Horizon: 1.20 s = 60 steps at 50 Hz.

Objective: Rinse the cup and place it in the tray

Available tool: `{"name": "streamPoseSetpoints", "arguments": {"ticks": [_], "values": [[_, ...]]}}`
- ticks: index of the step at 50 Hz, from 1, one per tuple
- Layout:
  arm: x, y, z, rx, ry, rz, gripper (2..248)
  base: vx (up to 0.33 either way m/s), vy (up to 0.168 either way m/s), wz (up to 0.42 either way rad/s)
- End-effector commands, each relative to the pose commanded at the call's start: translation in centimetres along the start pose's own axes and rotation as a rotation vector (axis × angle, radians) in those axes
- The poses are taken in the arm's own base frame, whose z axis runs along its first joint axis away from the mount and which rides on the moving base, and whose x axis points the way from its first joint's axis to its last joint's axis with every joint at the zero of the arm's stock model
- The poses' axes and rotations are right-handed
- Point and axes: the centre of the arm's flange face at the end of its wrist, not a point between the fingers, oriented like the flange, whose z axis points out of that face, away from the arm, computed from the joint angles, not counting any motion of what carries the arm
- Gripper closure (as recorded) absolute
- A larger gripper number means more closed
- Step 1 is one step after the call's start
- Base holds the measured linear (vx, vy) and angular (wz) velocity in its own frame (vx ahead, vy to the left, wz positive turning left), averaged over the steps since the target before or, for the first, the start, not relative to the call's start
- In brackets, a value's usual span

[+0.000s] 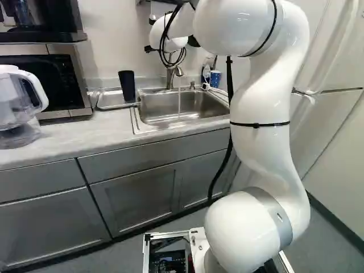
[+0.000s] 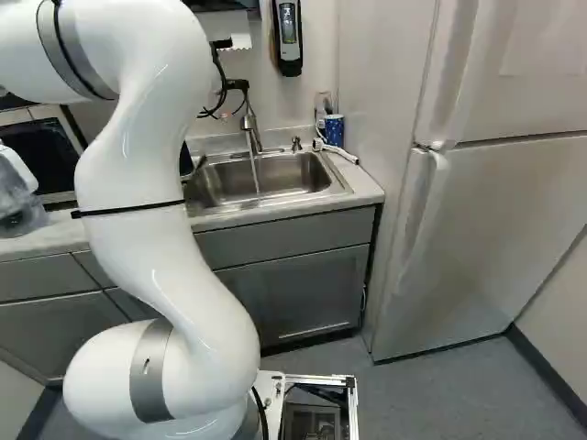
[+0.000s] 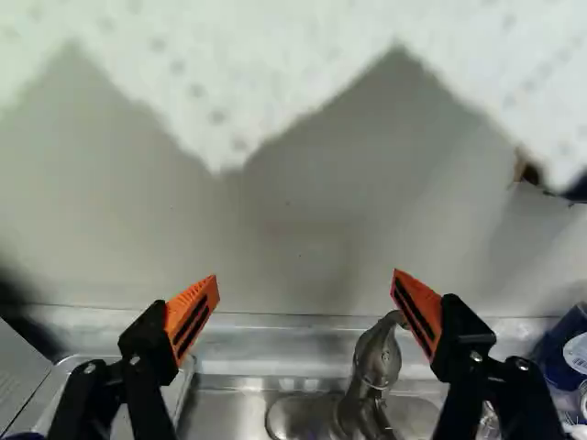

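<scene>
1. Left of the sink [image 1: 190,106]: tray [image 1: 108,99], dark cup [image 1: 127,85] standing in it. Placing looks done.
2. Over the sink's back edge: gripper [image 3: 305,277] spread wide, holding nothing.
3. In the sink: water [image 1: 179,102] running. Rinse probably done, can't confirm; shutting the water off seems left.
4. Right of the sink: blue cup [image 1: 215,78], likely not the target.

pale grey countertop [image 1: 65,138], microwave [image 1: 81,79], clear pitcher [image 1: 12,101], shiny tray [image 1: 108,102], black cup [image 1: 127,85] maybe in it, inset sink [image 1: 199,105], blue cup [image 2: 334,130] round back

White arm [image 1: 259,145], grey joint band [image 1: 281,216], black cable [image 1: 230,79]
</scene>
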Motion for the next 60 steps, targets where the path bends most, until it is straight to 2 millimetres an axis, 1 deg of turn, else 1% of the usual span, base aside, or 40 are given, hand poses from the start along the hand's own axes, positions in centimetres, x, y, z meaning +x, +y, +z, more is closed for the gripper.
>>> {"name": "streamPoseSetpoints", "arguments": {"ticks": [52, 60], "values": [[-1.3, -0.5, -2.3, 0.009, -0.133, -0.002, 3, 0.000, 0.000, 0.000], [-1.3, -0.5, -2.4, 0.010, -0.137, -0.002, 3, 0.000, 0.000, 0.000]]}}
